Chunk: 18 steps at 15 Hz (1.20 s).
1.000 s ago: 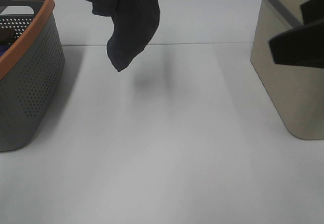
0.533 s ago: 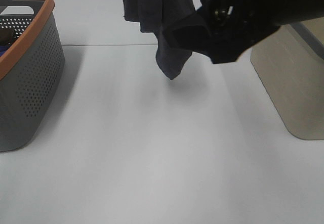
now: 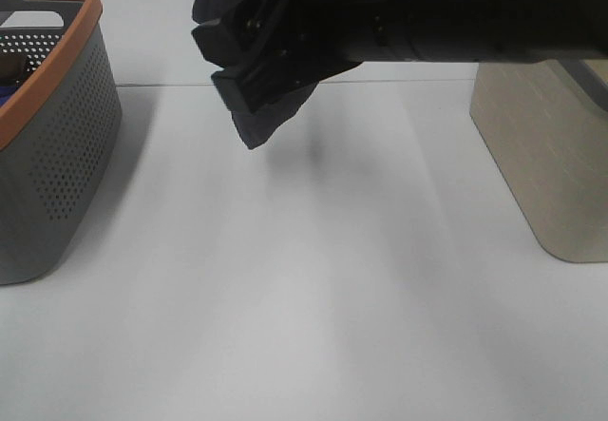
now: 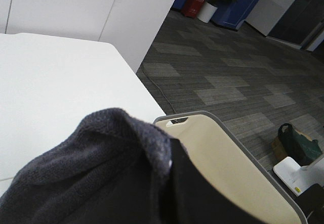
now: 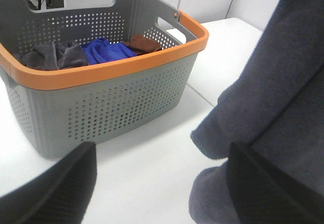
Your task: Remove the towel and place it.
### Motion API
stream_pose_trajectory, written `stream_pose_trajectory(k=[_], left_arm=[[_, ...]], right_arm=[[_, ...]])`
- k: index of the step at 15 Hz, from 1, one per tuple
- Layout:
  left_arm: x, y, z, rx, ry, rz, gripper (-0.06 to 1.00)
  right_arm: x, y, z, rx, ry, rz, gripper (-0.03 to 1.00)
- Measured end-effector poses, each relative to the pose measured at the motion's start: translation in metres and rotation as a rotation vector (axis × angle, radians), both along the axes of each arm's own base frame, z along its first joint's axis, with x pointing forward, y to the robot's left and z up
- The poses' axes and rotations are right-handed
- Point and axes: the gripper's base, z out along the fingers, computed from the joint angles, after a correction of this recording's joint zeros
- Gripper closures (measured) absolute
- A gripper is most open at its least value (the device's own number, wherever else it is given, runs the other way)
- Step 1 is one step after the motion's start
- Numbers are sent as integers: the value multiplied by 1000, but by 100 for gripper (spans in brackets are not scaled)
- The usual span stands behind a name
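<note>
The dark navy towel [image 3: 255, 122] hangs in the air above the table's far middle, its lower tip free. It is held from above the exterior view's top edge. In the left wrist view the bunched towel [image 4: 96, 168] fills the foreground and hides the left fingers. My right arm reaches across from the right. My right gripper [image 3: 226, 60] is open, with its jaws on either side of the hanging cloth. In the right wrist view the right gripper [image 5: 162, 155] is wide open, and the towel [image 5: 268, 97] hangs at the right.
A grey perforated basket with an orange rim [image 3: 57, 136] stands at the left and holds several cloths [image 5: 104, 49]. A beige basket [image 3: 541, 164] stands at the right and also shows in the left wrist view [image 4: 223, 158]. The white table [image 3: 304, 297] lies below.
My right arm has swung in from the right basket across to the towel. The towel swung to the right, then back to the left.
</note>
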Motion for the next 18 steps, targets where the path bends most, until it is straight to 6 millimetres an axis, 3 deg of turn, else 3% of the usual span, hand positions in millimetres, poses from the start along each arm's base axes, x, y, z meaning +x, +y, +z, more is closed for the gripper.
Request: stream_pose_trajectory(k=[8, 18], left_arm=[[-9, -15, 0, -6, 0, -43, 94], [-8, -13, -1, 58, -32, -31, 94]], right_arm=[[28, 21, -45, 64, 51, -154, 28], [33, 12, -54, 47, 142, -303, 28]])
